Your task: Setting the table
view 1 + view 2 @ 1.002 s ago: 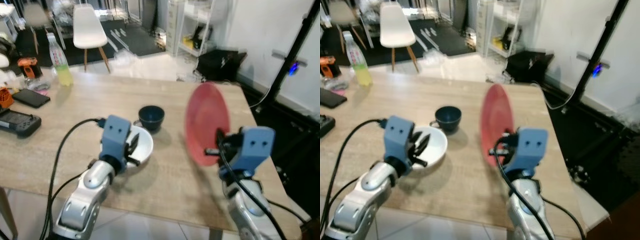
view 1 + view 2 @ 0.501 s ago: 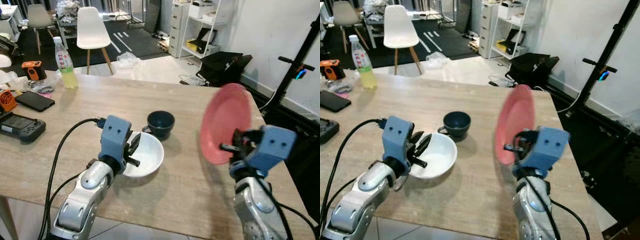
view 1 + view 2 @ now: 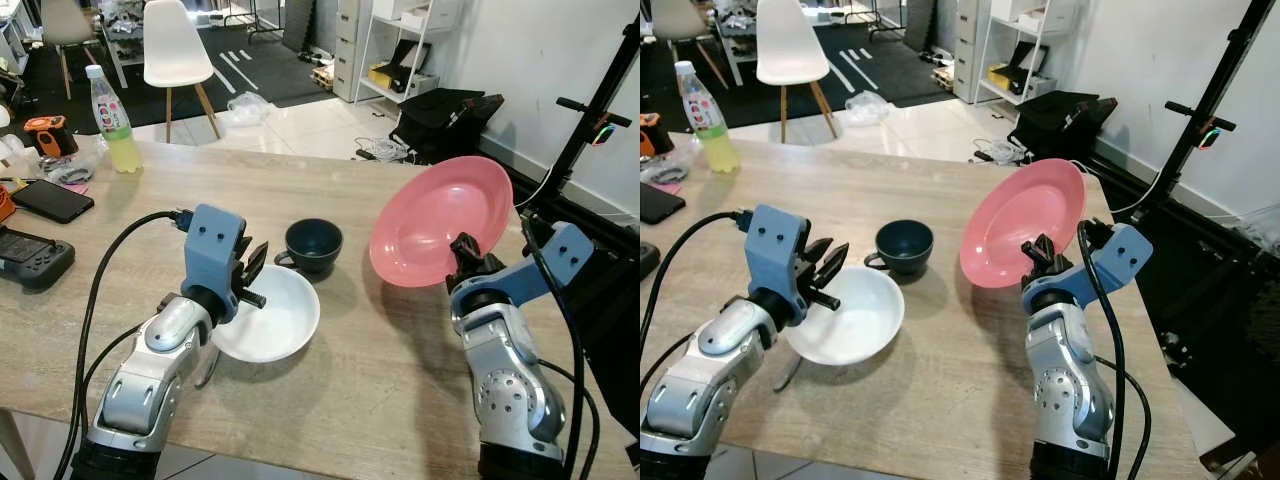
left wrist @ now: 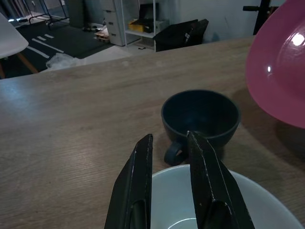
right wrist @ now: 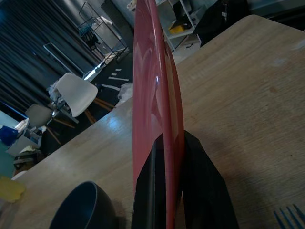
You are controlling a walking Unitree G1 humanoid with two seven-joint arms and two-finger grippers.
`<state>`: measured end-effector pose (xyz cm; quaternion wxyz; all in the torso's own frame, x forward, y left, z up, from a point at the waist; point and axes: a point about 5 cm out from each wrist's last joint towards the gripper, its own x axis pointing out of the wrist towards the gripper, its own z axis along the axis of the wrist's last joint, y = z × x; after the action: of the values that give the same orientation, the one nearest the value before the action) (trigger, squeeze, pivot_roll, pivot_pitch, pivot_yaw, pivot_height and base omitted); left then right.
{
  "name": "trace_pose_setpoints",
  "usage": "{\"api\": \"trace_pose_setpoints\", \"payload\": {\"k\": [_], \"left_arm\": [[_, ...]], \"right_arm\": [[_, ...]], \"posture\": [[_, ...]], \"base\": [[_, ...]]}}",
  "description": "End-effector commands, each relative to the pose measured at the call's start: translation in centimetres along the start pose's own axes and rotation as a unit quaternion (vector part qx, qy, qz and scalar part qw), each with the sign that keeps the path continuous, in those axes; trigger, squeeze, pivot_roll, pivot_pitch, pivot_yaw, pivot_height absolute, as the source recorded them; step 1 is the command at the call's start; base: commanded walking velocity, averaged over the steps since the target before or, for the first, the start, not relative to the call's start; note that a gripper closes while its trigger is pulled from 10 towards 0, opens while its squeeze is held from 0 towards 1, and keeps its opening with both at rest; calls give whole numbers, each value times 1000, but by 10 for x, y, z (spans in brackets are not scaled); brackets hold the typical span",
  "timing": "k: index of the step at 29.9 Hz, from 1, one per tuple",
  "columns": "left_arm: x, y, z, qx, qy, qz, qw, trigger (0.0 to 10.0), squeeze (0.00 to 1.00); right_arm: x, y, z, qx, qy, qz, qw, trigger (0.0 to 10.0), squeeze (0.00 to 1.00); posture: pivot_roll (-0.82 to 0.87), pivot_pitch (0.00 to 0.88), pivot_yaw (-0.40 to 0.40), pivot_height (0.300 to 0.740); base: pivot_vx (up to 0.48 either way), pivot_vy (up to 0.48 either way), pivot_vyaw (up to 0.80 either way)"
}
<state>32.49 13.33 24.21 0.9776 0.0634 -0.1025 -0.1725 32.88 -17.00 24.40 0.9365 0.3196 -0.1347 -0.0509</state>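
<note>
My right gripper (image 3: 462, 255) is shut on the lower rim of a pink plate (image 3: 440, 220) and holds it tilted above the right side of the wooden table (image 3: 380, 400). In the right wrist view the plate (image 5: 155, 95) stands edge-on between the black fingers (image 5: 200, 181). A white bowl (image 3: 275, 325) lies near the table's front, with a dark blue cup (image 3: 313, 245) just behind it. My left gripper (image 3: 250, 275) hovers over the bowl's left rim. Its fingers (image 4: 143, 181) are a little apart, point at the cup (image 4: 200, 114), and hold nothing.
At the far left stand a bottle of yellow drink (image 3: 107, 120), a phone (image 3: 48, 200) and a black handheld device (image 3: 30, 262). A white chair (image 3: 175, 45) is beyond the table. A black stand (image 3: 590, 110) rises at the right. Metal fork tines (image 5: 290, 215) lie near the plate.
My right gripper has turned the pink plate from nearly edge-on to face up and toward me. The camera view has shifted. My left gripper stays at the bowl.
</note>
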Motion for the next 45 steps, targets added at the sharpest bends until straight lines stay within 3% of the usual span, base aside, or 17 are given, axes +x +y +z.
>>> {"api": "trace_pose_setpoints", "payload": {"k": [1, 3, 6, 17, 21, 22, 23, 24, 31, 32, 34, 37, 38, 39, 40, 44, 45], "left_arm": [[-1, 2, -4, -8, 12, -1, 1000, 10000, 0], [-14, 11, 2, 8, 16, 17, 1000, 10000, 0], [-21, 14, 1, 14, 24, 22, 999, 10000, 0], [-27, 13, 0, 23, 32, 22, 999, 10000, 0], [-27, 11, 1, 19, 33, 21, 999, 10000, 0], [-26, 10, 1, 18, 34, 19, 999, 10000, 0], [-25, 9, 1, 17, 34, 18, 999, 10000, 0], [-24, 8, 1, 15, 33, 16, 999, 10000, 0], [-17, 3, 0, 10, 30, 2, 999, 10000, 0], [-16, 2, 0, 9, 30, 1, 1000, 10000, 0], [-15, 2, 0, 9, 28, -1, 1000, 10000, 0], [-14, -1, 0, 7, 26, -5, 1000, 10000, 0], [-14, -1, 0, 7, 26, -5, 1000, 10000, 0], [-14, -1, 0, 7, 25, -4, 1000, 10000, 0], [-14, -1, 0, 7, 25, -4, 1000, 10000, 0], [-14, -2, -1, 5, 24, -4, 1000, 10000, 0], [-14, -2, -1, 5, 24, -4, 1000, 10000, 0]], "right_arm": [[1, -3, -3, 12, 9, -1, 1000, 10000, 0], [49, -12, -10, 153, 75, -19, 985, 10000, 0], [58, -14, -10, 181, 78, -29, 980, 10000, 0], [64, -11, -11, 211, 73, -38, 974, 10000, 0], [62, -24, -14, 190, 80, -49, 977, 10000, 0], [60, -29, -15, 176, 81, -54, 980, 10000, 141], [60, -32, -15, 167, 81, -56, 981, 10000, 141], [58, -34, -14, 159, 77, -57, 983, 10000, 1000], [53, -34, -6, 150, 56, -42, 986, 10000, 1000], [53, -29, -3, 146, 54, -23, 988, 10000, 0], [51, -21, 3, 134, 47, 8, 990, 10000, 0], [45, -11, 21, 38, 11, 51, 998, 10000, 0], [45, -11, 21, 38, 11, 51, 998, 10000, 0], [38, -4, 33, -43, -7, 85, 995, 10000, 0], [38, -4, 33, -43, -7, 85, 995, 10000, 0], [23, 1, 48, -163, -33, 119, 979, 10000, 0], [23, 1, 48, -163, -33, 119, 979, 10000, 0]], "posture": [[34, 126, 53, 740], [120, 210, 7, 740], [151, 232, -1, 740], [160, 239, -3, 740], [153, 225, -8, 740], [143, 217, -5, 740], [143, 217, -5, 740], [136, 214, -2, 740], [108, 188, 18, 740], [105, 185, 20, 740], [105, 185, 20, 740], [100, 168, 19, 740], [100, 168, 19, 740], [101, 158, 17, 740], [101, 158, 17, 740], [98, 155, 15, 740], [98, 155, 15, 740]], "base": [[0, 0, 0], [0, 0, 0], [0, 0, 0], [0, 0, 0], [0, 0, 0], [0, 0, 0], [0, 0, 0], [0, 0, 0], [0, 0, 0], [0, 0, 0], [0, 0, 0], [0, 0, 0], [0, 0, 0], [0, 0, 0], [0, 0, 0], [0, 0, 0], [0, 0, 0]]}}
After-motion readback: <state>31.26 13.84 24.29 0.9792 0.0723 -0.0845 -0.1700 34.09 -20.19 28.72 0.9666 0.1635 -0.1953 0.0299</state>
